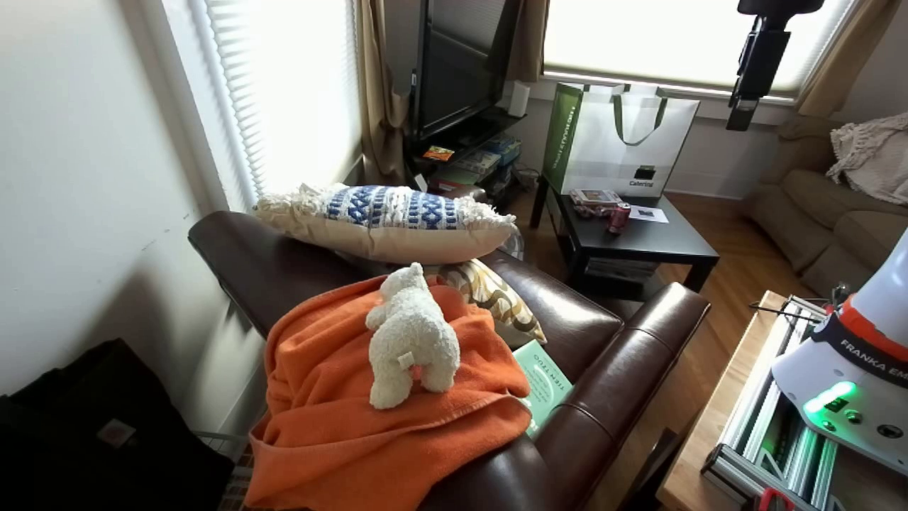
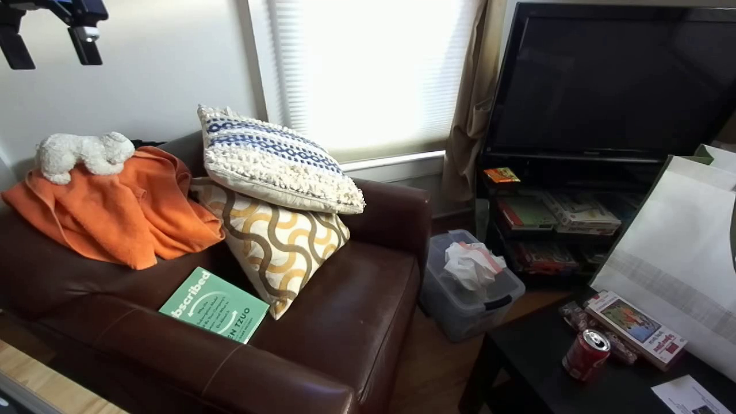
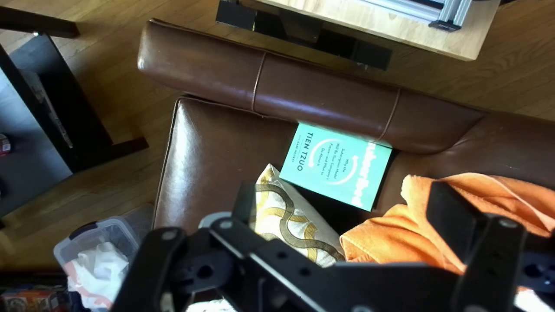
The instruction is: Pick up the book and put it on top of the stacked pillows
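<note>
Your jaws stand apart, nothing between, upper left in an exterior view. Book [image 2: 215, 306] lies on couch seat [image 2: 345, 287], lower left; stacked pillows [image 2: 276, 172] left of centre. Pick and placement both remain.

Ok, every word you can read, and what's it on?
"bscribed", start hidden: teal-green book
"TIEN TZUO": book
"Why the Subscription Model Will Be Your Company's Future—and What to Do About It": book
"FRANKA EM", cut off: Franka arm's base
"Catering": shopping bag
All other print, as on soda can and white sheet: too small or blurred.
</note>
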`<act>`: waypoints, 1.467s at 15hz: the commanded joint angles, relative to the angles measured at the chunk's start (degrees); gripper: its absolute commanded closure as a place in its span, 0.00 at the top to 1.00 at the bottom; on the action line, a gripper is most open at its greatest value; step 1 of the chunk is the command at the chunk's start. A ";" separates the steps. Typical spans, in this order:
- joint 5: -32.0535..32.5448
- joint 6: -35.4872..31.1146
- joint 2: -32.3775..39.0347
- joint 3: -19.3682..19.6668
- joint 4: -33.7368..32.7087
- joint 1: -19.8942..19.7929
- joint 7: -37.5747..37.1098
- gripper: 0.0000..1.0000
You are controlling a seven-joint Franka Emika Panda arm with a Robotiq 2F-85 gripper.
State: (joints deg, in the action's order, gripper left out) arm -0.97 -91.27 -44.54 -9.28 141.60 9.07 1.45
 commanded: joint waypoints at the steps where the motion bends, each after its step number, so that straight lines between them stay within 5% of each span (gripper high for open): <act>1: 0.16 0.11 0.10 0.24 -0.12 0.34 -0.21 1.00; 5: 0.00 -2.56 1.04 3.67 -0.22 -0.05 3.51 1.00; 15: -11.80 -11.03 18.92 23.11 -2.08 -1.13 28.96 1.00; 20: -16.98 -6.38 29.78 23.55 -0.89 -3.50 35.66 1.00; 22: -15.85 -8.24 27.96 21.13 -0.13 -4.93 34.36 1.00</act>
State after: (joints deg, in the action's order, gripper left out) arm -16.29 -99.80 -16.74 14.33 141.60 6.74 35.25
